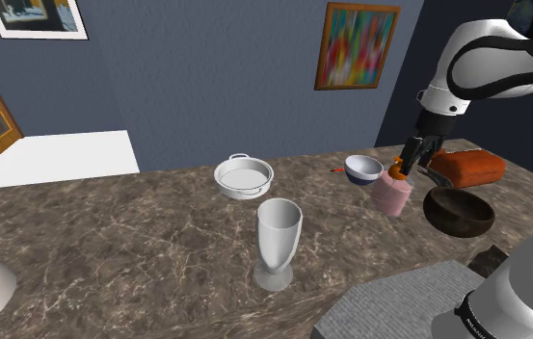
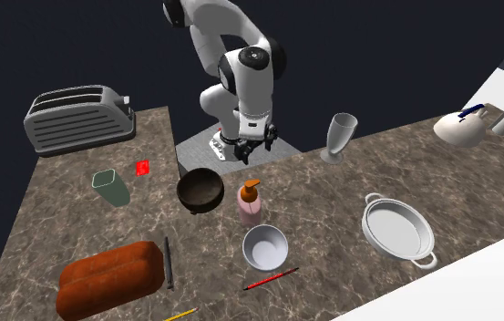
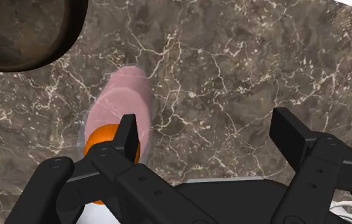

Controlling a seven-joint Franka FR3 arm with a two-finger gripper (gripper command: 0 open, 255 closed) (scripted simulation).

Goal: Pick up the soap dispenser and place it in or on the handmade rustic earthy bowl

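Black gripper [image 3: 207,121], held spread above the pink soap dispenser [image 3: 126,95] with one finger over its orange pump [image 3: 98,139], judged opened to admit it, the dispenser being stood upright, unclasped, on the marbled counter [image 3: 232,63] near the dark brown bowl [image 3: 21,32]

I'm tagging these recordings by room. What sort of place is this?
Probably a kitchen: a brown marbled countertop bearing a toaster, a loaf of bread and a two-handled pan.
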